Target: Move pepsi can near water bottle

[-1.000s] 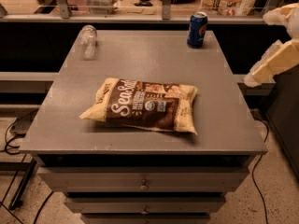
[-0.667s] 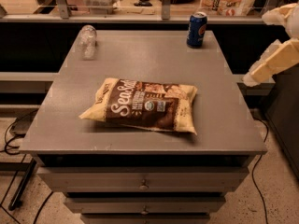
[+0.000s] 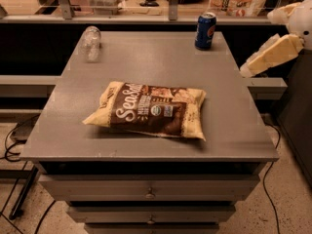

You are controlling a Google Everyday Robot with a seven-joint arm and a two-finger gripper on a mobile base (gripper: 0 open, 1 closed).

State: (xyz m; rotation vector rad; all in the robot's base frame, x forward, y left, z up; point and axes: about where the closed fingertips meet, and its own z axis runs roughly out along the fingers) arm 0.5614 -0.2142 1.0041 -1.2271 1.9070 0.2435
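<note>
The pepsi can (image 3: 205, 30), dark blue with a silver top, stands upright at the far right of the grey table (image 3: 146, 62). The water bottle (image 3: 90, 43), clear and crinkled, lies at the far left of the table, well apart from the can. My gripper (image 3: 265, 56), cream-coloured, hangs off the table's right side, to the right of the can and a little nearer than it, touching nothing.
A large brown and cream chip bag (image 3: 151, 109) lies in the middle of the table, toward the front. A counter ledge with a glass partition (image 3: 146, 13) runs behind the table. Drawers (image 3: 148, 194) sit under the tabletop. Cables lie on the floor at left.
</note>
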